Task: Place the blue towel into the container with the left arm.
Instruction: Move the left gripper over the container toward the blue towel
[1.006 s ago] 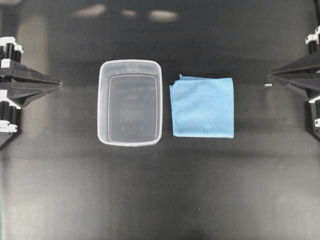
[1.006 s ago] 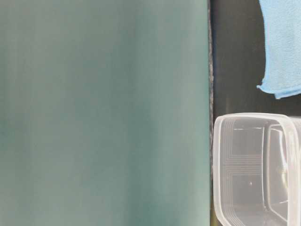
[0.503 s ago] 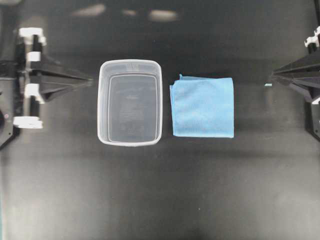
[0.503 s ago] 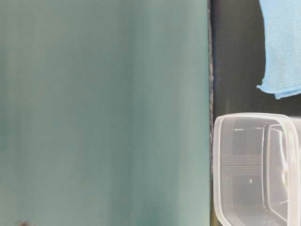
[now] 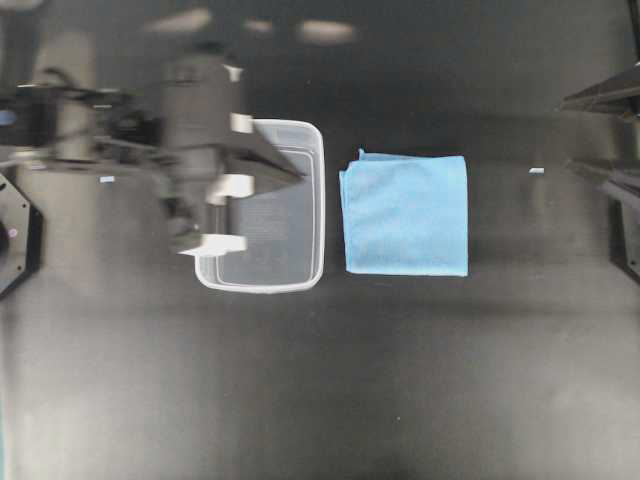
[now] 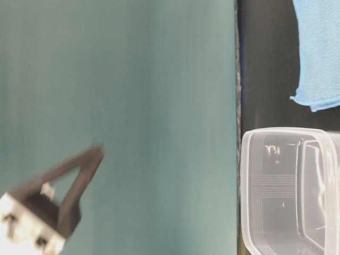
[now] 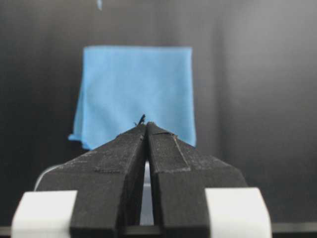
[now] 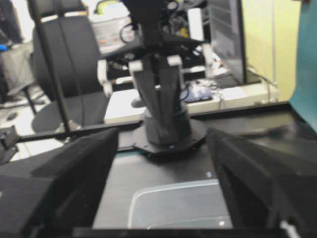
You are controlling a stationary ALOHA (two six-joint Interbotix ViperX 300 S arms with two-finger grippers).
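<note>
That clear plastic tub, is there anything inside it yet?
Nothing shows inside the container; its bare bottom is visible through the clear plastic. The left arm hangs over its left part and hides that bit. The blue towel lies flat on the table beside it.

One blue towel (image 5: 405, 214), one container (image 5: 285, 240), two arms, each with one claw

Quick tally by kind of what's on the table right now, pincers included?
Blue towel: 1
Clear container: 1
Pincers: 2 (left pincer over the container, right pincer at the table edge)
Small pale scraps: 2
Total: 6
</note>
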